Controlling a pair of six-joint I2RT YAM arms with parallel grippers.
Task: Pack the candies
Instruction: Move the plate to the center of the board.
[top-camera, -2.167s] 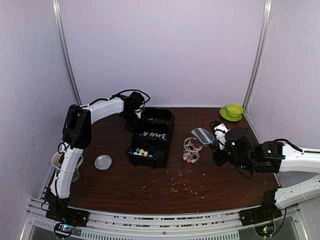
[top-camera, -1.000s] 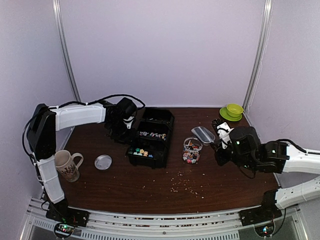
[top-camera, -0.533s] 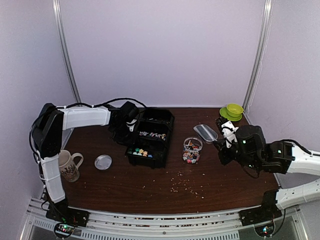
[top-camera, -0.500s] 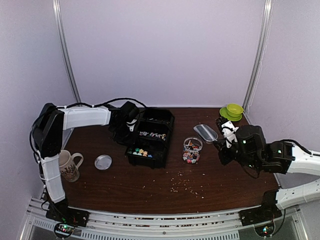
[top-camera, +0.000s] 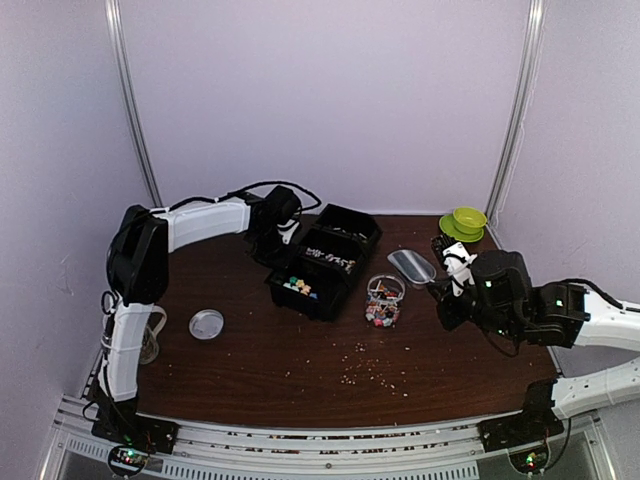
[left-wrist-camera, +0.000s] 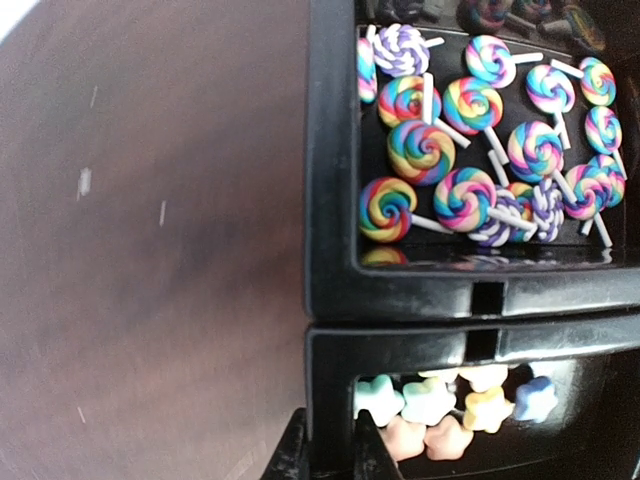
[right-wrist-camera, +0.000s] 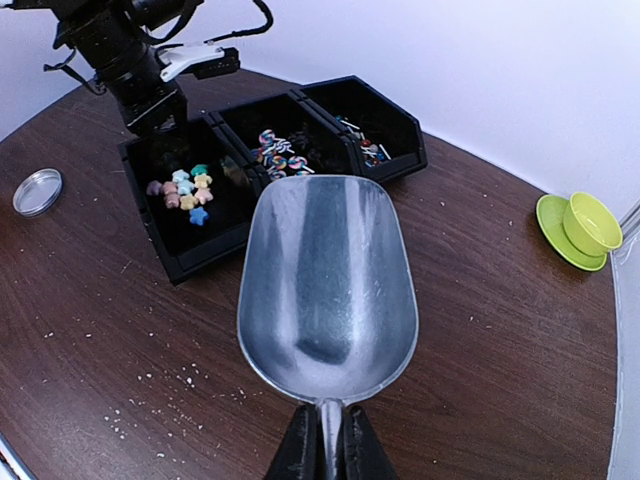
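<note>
Dozens of candies (left-wrist-camera: 465, 197), swirl lollipops and pastel stars, lie in the tray (left-wrist-camera: 330, 200) at mid-counter. They look light, hard and loose, so better scooped than pinched. Left pincer (left-wrist-camera: 330, 455) clamps the tray's left wall beside the stars; right pincer (right-wrist-camera: 322, 440) grips the empty scoop (right-wrist-camera: 325, 280) by its handle.

On the table (top-camera: 250, 370): 3 black bins (top-camera: 305, 305) in a row, 1 metal scoop (right-wrist-camera: 325, 280), 1 clear jar (top-camera: 382, 303), 1 round lid (top-camera: 206, 324), 1 mug (top-camera: 152, 340), and 1 green cup (top-camera: 467, 217) on 1 green saucer (top-camera: 450, 230). About 8 star candies (left-wrist-camera: 425, 400) sit in 1 bin, roughly 15 swirl lollipops (left-wrist-camera: 465, 198) in another.
</note>
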